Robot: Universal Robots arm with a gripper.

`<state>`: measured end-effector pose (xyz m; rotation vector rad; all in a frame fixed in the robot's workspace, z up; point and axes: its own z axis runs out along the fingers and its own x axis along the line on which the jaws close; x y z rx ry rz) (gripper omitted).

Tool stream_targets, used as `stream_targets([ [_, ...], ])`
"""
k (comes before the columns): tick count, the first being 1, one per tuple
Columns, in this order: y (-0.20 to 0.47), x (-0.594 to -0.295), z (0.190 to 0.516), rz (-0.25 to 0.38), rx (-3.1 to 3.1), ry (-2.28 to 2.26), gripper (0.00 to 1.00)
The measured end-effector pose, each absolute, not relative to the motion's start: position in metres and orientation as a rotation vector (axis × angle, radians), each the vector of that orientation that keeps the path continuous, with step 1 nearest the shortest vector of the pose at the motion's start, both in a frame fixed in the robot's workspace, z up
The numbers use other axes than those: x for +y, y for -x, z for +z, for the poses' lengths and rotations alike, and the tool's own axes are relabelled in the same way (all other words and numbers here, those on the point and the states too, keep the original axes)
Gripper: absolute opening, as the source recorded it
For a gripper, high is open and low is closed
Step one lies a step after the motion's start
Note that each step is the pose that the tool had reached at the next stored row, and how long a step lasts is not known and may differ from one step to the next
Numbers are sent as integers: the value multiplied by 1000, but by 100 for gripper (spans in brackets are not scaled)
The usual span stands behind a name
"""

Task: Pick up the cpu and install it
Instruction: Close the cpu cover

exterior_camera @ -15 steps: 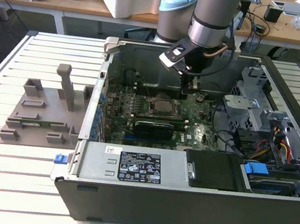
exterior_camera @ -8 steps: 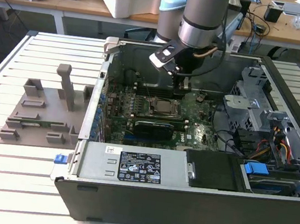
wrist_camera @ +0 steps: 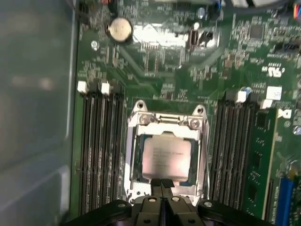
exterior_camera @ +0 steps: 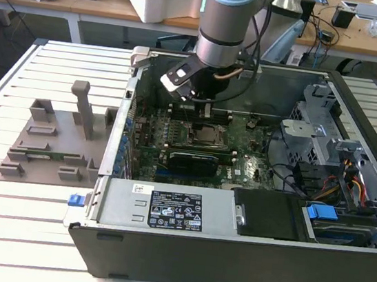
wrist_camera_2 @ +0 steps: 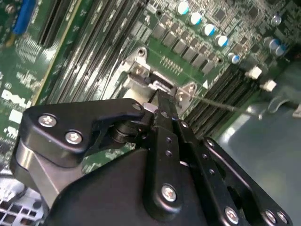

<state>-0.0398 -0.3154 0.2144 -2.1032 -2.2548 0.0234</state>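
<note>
The cpu [wrist_camera: 165,157], a pale silver square chip, lies flat in the socket on the green motherboard, with the metal socket frame [wrist_camera: 133,155] around it. In the first wrist view my gripper [wrist_camera: 161,183] is shut, its two black fingertips pressed together with nothing between them, at the chip's edge. The exterior view shows the gripper [exterior_camera: 204,108] hanging inside the open computer case, just above the cpu [exterior_camera: 206,135]. In the second wrist view the shut fingers [wrist_camera_2: 164,113] point down at the socket's metal corner.
Memory slots [wrist_camera: 101,150] flank the socket, with a green memory module [wrist_camera: 263,155] in one. A black expansion card [exterior_camera: 189,160] and the power supply [exterior_camera: 166,207] lie close by. A grey plastic fixture [exterior_camera: 56,144] with upright posts sits at the exterior view's left.
</note>
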Motion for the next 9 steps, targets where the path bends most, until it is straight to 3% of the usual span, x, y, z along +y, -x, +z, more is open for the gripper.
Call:
stream_targets([
  [9, 47, -315, 207, 23, -2255, 2103, 11],
])
